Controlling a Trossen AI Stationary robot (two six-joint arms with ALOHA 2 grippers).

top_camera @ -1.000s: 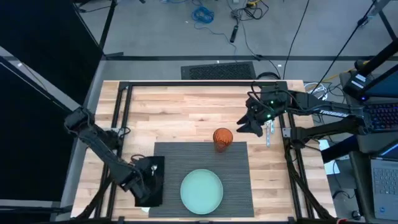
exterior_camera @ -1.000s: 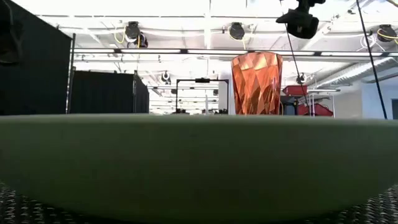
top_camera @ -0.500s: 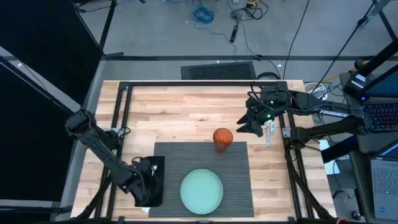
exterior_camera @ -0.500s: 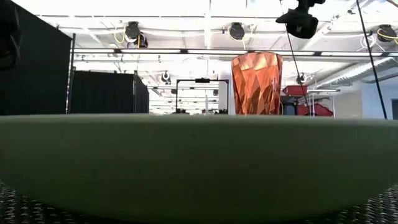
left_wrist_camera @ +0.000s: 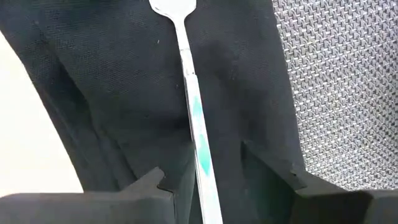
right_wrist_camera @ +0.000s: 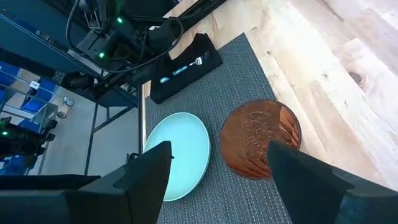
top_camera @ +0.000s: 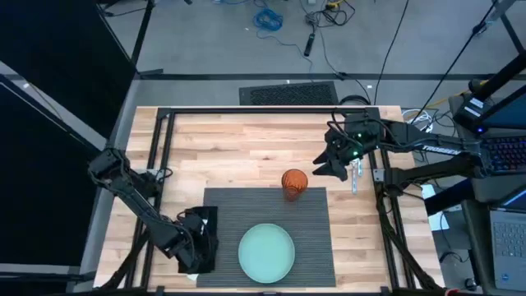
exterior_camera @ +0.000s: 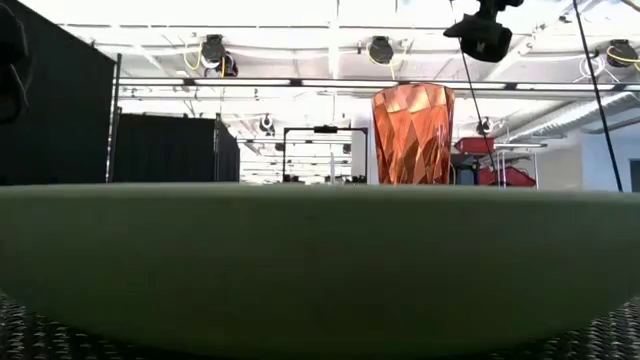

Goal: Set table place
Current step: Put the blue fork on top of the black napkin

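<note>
Your placemat [top_camera: 267,230] lies at the bench's [top_camera: 238,148] 6 o'clock edge. Your left gripper [left_wrist_camera: 227,180], fingers [left_wrist_camera: 155,183] spread, straddles the fork [left_wrist_camera: 194,106] on the napkin [top_camera: 201,234] at the placemat's 9 o'clock edge. Your right gripper [right_wrist_camera: 214,168] hangs open at the placemat's 1 o'clock.

You only get the fork [left_wrist_camera: 194,106] partly in the left wrist view: tines cut off at the edge, handle end hidden between the fingers. In the low view the plate [exterior_camera: 320,260] blocks nearly all the placemat [exterior_camera: 20,335] and the cup's [exterior_camera: 412,134] base.
</note>
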